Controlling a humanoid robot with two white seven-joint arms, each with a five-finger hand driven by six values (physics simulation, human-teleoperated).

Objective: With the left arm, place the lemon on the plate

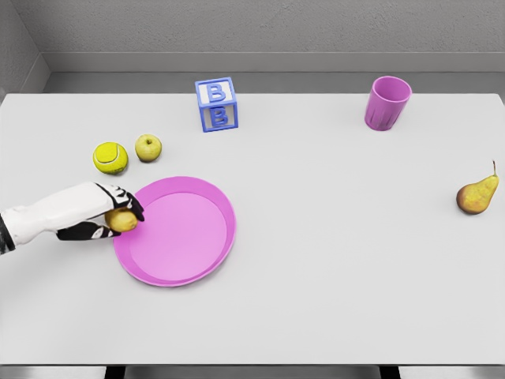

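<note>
Left hand (102,215) at the round pink plate's (207,194) left rim.
Fingers (126,199) curl around the small yellow lemon (121,220); bare plate surface lies to its right.

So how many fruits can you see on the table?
3. A lemon is held in the left hand at the pink plate's left rim, a small apple sits beside the tennis ball, and a pear lies far right.

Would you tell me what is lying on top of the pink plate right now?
The pink plate holds nothing inside. Only at its left rim, the left hand grips the lemon; whether they hide anything beneath cannot be seen.
</note>
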